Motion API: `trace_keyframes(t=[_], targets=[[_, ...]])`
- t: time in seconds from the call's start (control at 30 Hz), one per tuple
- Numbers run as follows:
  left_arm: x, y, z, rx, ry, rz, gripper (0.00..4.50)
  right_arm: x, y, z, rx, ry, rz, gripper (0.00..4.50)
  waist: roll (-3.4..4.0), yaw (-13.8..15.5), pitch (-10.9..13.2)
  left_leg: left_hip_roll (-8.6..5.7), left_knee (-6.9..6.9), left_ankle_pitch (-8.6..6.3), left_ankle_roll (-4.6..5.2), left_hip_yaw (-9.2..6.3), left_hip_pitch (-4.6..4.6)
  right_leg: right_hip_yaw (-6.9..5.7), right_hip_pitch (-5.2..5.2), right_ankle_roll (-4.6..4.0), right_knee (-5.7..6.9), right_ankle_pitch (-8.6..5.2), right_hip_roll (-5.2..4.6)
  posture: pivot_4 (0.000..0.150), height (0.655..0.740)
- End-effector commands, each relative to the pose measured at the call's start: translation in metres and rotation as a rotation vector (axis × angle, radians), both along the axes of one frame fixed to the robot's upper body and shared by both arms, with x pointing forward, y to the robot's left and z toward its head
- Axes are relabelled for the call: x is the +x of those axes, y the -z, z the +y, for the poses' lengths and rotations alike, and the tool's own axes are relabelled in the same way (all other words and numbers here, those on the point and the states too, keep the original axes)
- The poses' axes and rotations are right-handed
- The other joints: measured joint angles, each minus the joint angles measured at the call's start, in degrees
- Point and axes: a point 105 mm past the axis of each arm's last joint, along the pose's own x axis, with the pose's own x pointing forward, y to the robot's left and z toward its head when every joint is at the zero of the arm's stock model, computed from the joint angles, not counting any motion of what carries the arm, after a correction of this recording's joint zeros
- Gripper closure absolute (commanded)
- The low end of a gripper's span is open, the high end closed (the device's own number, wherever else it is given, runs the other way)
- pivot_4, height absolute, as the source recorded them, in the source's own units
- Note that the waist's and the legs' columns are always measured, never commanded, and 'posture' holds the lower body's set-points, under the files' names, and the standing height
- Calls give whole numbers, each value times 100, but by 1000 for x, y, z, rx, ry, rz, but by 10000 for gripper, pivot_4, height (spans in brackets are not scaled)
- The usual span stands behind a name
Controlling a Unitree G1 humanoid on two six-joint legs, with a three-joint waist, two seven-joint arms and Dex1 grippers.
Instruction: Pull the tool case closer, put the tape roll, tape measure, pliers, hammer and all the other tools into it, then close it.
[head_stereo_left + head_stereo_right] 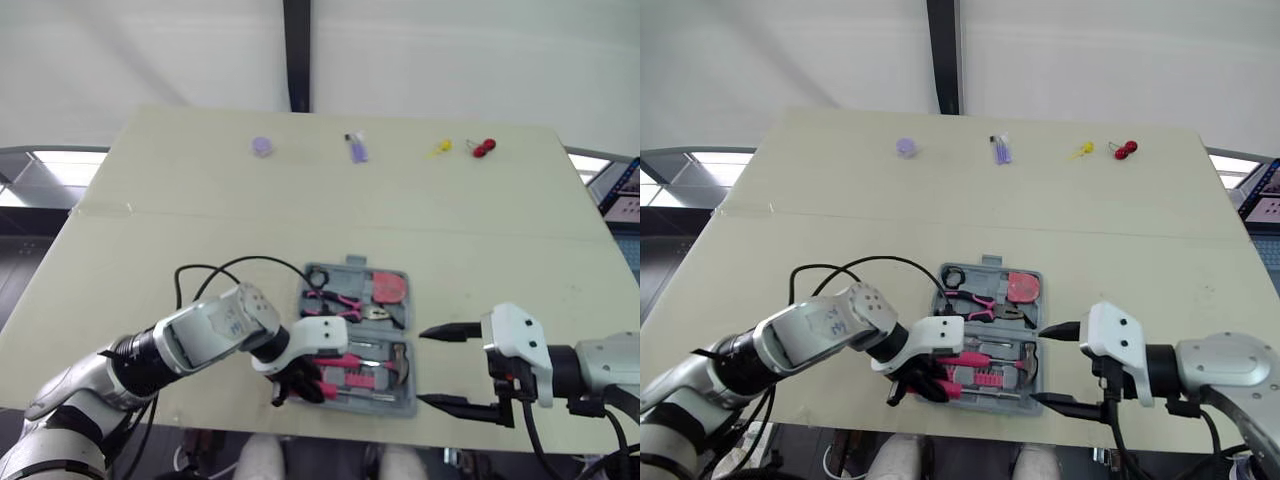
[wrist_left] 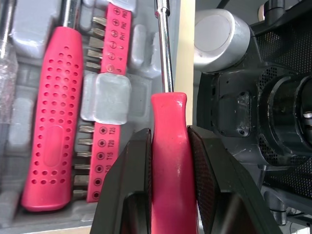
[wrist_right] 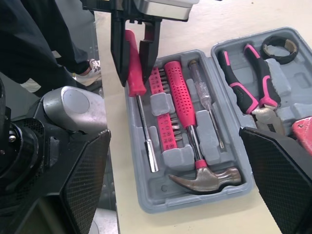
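The grey tool case (image 1: pixel 408 300) lies open near the table's front edge. In it are the black tape roll (image 3: pixel 279 47), red tape measure (image 1: pixel 390 287), pink-handled pliers (image 3: pixel 248 83), a hammer (image 3: pixel 204 178) with a red perforated handle, a red bit holder (image 3: pixel 163 112) and a clear tester screwdriver (image 3: pixel 207 112). My left gripper (image 1: pixel 298 385) is shut on the handle of a red screwdriver (image 2: pixel 168 146), whose shaft (image 3: pixel 147 141) lies along the case's front slot. My right gripper (image 1: pixel 422 367) stands open just right of the case, holding nothing.
Along the far edge of the table (image 1: pixel 150 230) sit a purple round piece (image 1: pixel 262 146), a purple and white item (image 1: pixel 357 148), a yellow bit (image 1: pixel 440 148) and a red one (image 1: pixel 484 148). A black cable (image 1: pixel 215 270) arcs over my left forearm. The case lies close to the front edge.
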Motion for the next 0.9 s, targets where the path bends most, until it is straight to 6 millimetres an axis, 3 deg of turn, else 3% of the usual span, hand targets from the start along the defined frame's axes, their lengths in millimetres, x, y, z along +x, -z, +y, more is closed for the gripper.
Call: trace_keyframes(t=[0.03,0.9], targets=[[-2,-4,-7,-16,38,-17,38812,-6,-1,1,-22,-33,-17,0,0,4,0,0,0,0,0,0,0,0,0,0,0,0,0,1500,7400],[2,6,-21,-30,45,-4,38812,-3,6,-5,-61,-25,-32,0,0,17,0,0,10,-3,5,-1,-2,0,0,0,3,0,0,1500,7400]])
